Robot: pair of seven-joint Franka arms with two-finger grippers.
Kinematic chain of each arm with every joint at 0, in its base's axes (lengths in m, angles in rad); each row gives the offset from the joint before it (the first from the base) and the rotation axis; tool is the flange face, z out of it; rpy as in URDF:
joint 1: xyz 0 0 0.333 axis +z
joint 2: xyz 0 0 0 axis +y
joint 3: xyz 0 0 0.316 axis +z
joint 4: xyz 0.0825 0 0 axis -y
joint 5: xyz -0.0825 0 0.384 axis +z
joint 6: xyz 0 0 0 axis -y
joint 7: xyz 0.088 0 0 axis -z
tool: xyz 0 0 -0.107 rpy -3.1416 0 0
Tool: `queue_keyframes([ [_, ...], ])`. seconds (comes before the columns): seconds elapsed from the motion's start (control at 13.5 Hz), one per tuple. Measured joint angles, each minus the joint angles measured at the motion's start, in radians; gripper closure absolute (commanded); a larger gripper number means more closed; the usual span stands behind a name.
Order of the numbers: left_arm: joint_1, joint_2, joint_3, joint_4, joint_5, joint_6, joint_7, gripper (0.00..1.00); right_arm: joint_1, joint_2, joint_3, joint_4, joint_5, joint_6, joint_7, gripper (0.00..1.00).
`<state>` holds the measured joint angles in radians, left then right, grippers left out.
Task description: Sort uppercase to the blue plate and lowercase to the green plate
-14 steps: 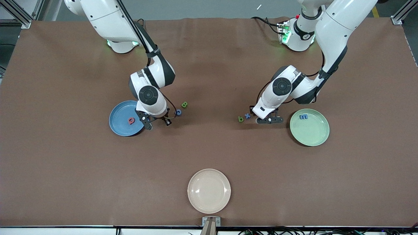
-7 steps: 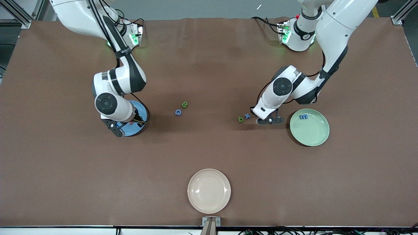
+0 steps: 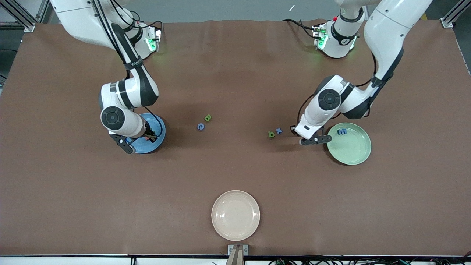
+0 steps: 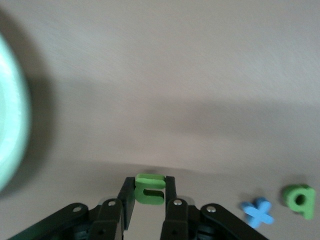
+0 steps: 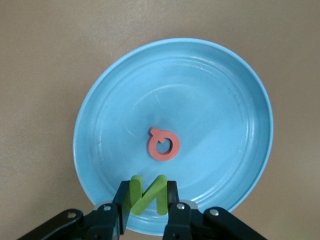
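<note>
Two hands gripping letters, right hand green N over blue plate, left hand green u.

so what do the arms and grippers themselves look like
Both arms are glossy white with dark grey joint bands and round dark caps at the wrists. Black cables run along them, and green lights glow at the bases. The left gripper and right gripper are black, with silver screws on the fingers.

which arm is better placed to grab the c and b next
Right. Its tool holds the N over the blue plate, nearest the C and B.
</note>
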<state>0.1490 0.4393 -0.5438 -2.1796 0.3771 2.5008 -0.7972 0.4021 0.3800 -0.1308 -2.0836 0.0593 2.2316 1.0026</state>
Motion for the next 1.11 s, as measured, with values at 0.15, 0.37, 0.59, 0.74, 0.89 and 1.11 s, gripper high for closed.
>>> queue_keyframes([
  [0.15,0.054,-0.046,-0.001,0.001,0.0,-0.05,0.066,0.86,0.0,0.009,0.004,-0.003,0.0,0.013,0.0,0.98],
  [0.37,0.145,-0.071,0.0,-0.002,0.0,-0.081,0.192,0.86,0.001,0.028,0.006,-0.003,0.0,0.032,0.0,0.96],
  [0.59,0.254,-0.07,0.002,-0.009,0.0,-0.082,0.319,0.86,0.002,0.044,0.006,-0.003,0.0,0.041,0.0,0.8],
  [0.74,0.314,-0.063,0.002,-0.013,0.0,-0.082,0.381,0.86,0.002,0.047,0.007,-0.003,0.0,0.044,0.0,0.0],
  [0.89,0.35,-0.047,0.002,-0.018,0.0,-0.082,0.411,0.86,0.002,0.047,0.007,-0.001,0.0,0.044,0.0,0.0],
  [1.11,0.377,-0.015,0.002,-0.021,0.025,-0.082,0.422,0.85,0.002,0.047,0.012,0.008,0.001,0.034,0.0,0.0],
])
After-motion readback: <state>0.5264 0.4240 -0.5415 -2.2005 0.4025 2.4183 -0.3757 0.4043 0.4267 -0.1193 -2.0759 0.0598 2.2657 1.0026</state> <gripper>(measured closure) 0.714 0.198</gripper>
